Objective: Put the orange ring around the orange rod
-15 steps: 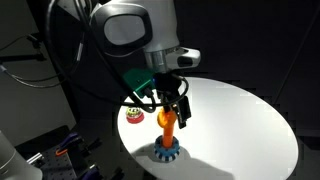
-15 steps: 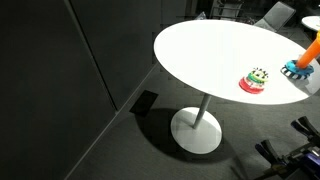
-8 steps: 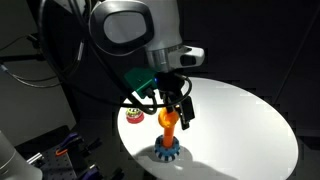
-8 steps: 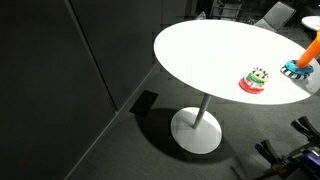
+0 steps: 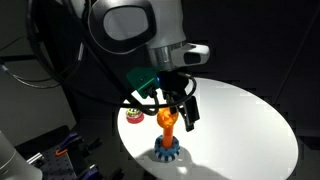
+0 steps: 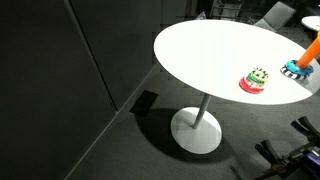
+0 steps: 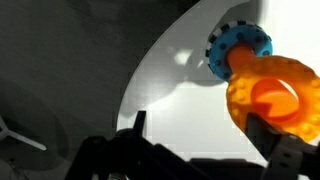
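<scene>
The orange ring (image 5: 167,118) sits high up on the orange rod (image 5: 169,136), which stands on its blue base (image 5: 166,153) near the table's front edge. In the wrist view the ring (image 7: 240,100) lies over the rod's top, with the blue base (image 7: 240,45) behind it. My gripper (image 5: 177,112) is to one side of the ring. Its fingers (image 7: 205,128) are spread wide; one finger is beside the ring and the other stands well clear of it. In an exterior view the rod (image 6: 313,48) shows at the frame's edge, and the gripper is out of view.
A round red, green and yellow piece (image 5: 133,115) lies on the white round table (image 5: 240,125) beside the rod; it also shows in an exterior view (image 6: 255,80). The table stands on a single pedestal (image 6: 197,128) over a dark floor.
The gripper has risen slightly and its fingers have spread apart. The ring now shows as a round shape at the rod's top.
</scene>
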`<act>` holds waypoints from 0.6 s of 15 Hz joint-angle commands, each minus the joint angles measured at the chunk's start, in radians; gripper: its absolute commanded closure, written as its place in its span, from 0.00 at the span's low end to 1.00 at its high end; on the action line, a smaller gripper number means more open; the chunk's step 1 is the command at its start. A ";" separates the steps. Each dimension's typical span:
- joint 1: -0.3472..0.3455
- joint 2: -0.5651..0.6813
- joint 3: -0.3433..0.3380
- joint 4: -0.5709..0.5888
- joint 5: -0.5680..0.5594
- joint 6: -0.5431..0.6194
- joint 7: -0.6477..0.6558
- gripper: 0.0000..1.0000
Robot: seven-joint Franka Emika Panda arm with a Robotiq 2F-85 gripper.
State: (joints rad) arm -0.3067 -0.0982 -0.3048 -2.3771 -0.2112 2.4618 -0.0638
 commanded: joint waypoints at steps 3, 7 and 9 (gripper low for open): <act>-0.013 0.025 0.002 0.023 -0.040 0.010 0.039 0.00; -0.013 0.036 0.001 0.023 -0.047 0.022 0.045 0.00; -0.012 0.039 0.001 0.021 -0.046 0.037 0.049 0.00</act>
State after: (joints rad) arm -0.3110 -0.0768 -0.3054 -2.3763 -0.2286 2.4860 -0.0460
